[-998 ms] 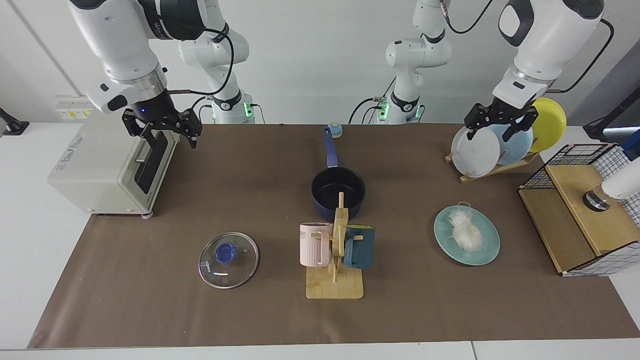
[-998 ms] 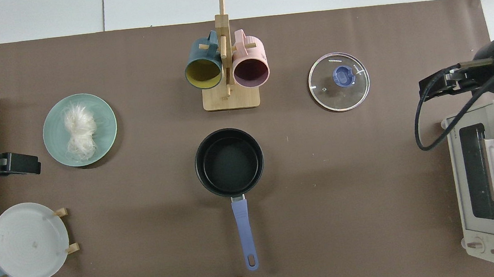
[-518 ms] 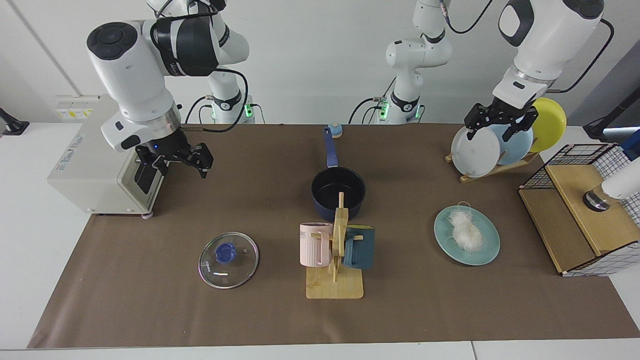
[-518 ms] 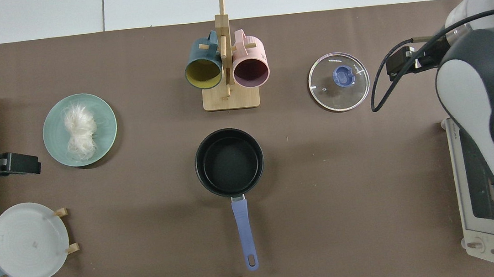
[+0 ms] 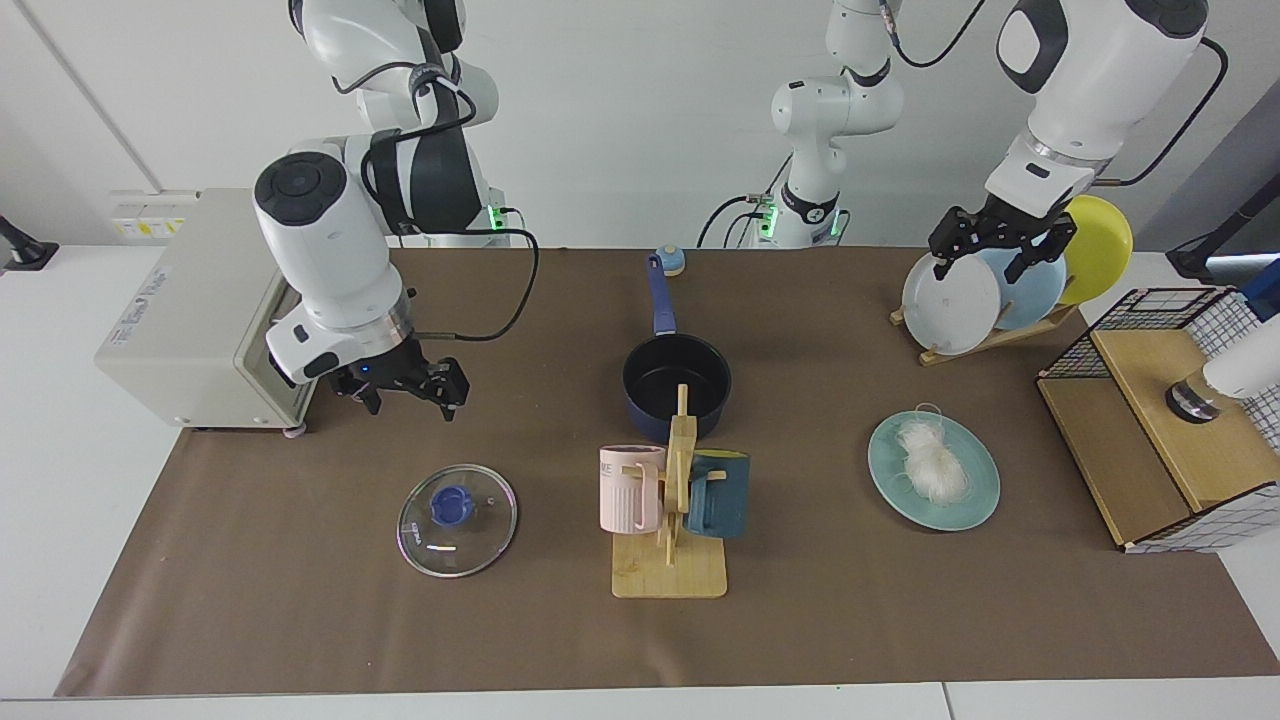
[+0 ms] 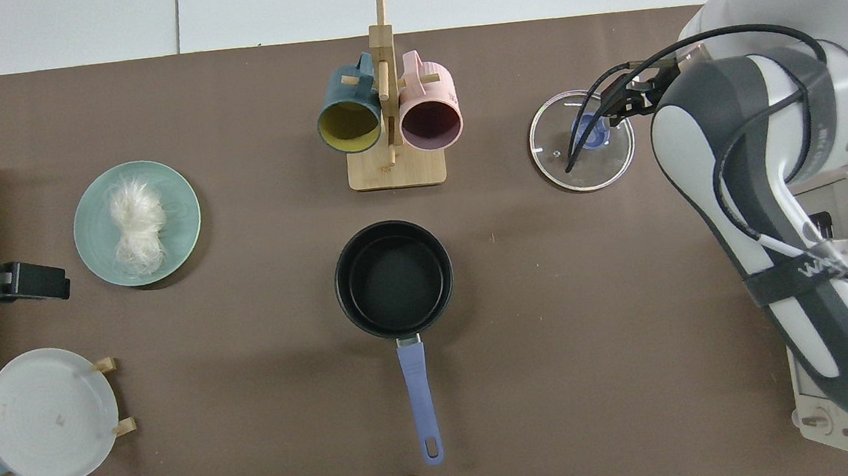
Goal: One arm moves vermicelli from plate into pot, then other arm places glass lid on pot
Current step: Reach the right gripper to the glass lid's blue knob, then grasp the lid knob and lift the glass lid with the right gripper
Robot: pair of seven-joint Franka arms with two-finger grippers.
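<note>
The glass lid (image 5: pixel 457 520) (image 6: pixel 581 140) with its blue knob lies flat on the brown mat. My right gripper (image 5: pixel 410 392) hangs open above and just behind it, touching nothing; in the top view the arm covers part of it. The navy pot (image 5: pixel 677 385) (image 6: pixel 394 279) stands empty mid-table, handle pointing to the robots. The vermicelli (image 5: pixel 932 460) (image 6: pixel 137 225) sits in a clump on the teal plate (image 5: pixel 978 492) (image 6: pixel 184 216). My left gripper (image 5: pixel 990 262) waits open high over the plate rack, holding nothing.
A wooden mug rack (image 5: pixel 670 560) with a pink and a blue mug stands in front of the pot. A toaster oven (image 5: pixel 190 320) sits beside the right arm. A rack of plates (image 5: pixel 985 290), a wire-and-wood box (image 5: pixel 1170 430) and a small blue knob (image 5: pixel 670 262) line the edges.
The right arm has swung down from over the toaster oven, toward the table's middle, to well above the glass lid. The left arm and all objects have not moved.
</note>
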